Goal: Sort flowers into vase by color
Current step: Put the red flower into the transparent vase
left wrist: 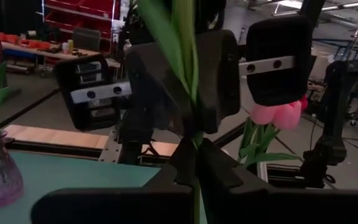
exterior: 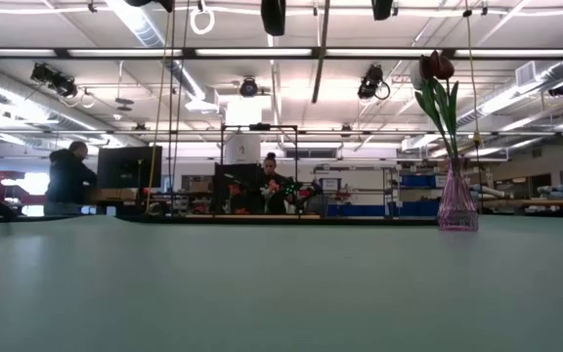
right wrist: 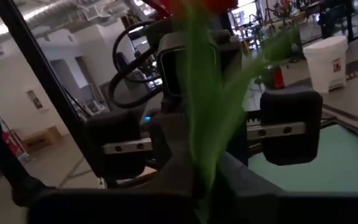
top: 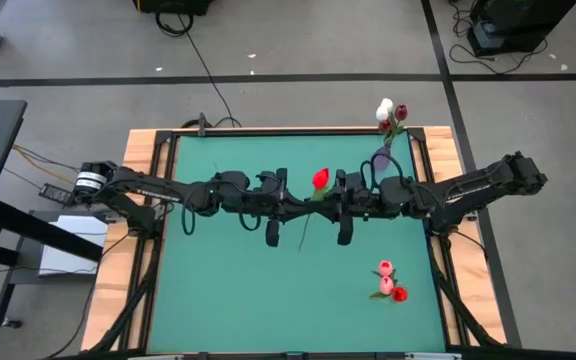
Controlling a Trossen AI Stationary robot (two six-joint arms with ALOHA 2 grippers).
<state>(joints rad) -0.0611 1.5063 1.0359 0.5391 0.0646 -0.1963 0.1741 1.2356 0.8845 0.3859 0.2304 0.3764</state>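
Passing red tulip [top: 320, 180] mid-air: both left gripper [top: 290, 205] and right gripper [top: 330, 205] clench the stem; next, one lets go before vase [top: 383, 158].

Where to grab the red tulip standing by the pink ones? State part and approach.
Grip the red tulip by its thin stem, just behind the bud, coming from the side: it stands upright in a vase, and the pink tulips stand close beside the bud.
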